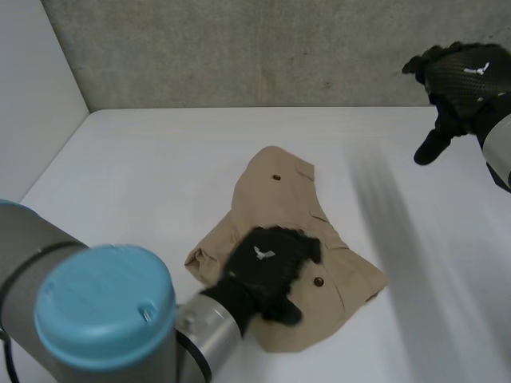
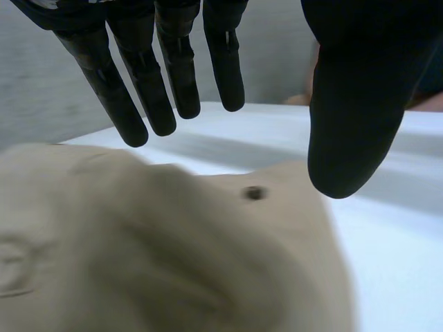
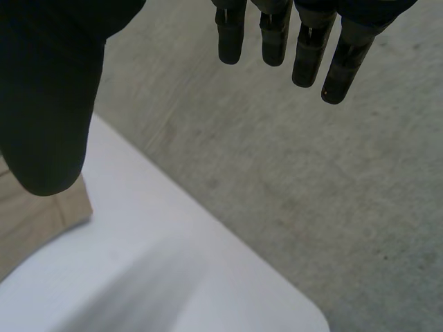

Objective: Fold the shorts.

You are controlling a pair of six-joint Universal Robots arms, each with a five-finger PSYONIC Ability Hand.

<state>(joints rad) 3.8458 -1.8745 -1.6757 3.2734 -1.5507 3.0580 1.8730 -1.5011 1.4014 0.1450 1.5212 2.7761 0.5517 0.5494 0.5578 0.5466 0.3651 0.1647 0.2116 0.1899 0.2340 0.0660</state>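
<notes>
Shorts [image 1: 275,195]: tan, crumpled, laid on table [image 1: 144,175], centre of head view.
Left hand [image 1: 267,259]: fingers straight and spread, held over shorts' middle.
Right hand [image 1: 463,76]: fingers relaxed, nothing gripped, upper right, well apart from shorts.

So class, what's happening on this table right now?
A two-armed robot is working on tan shorts lying rumpled on the white table. Its left hand is over the middle of the shorts, open and gripping nothing. Its right hand is raised off to the side, open and empty.
</notes>
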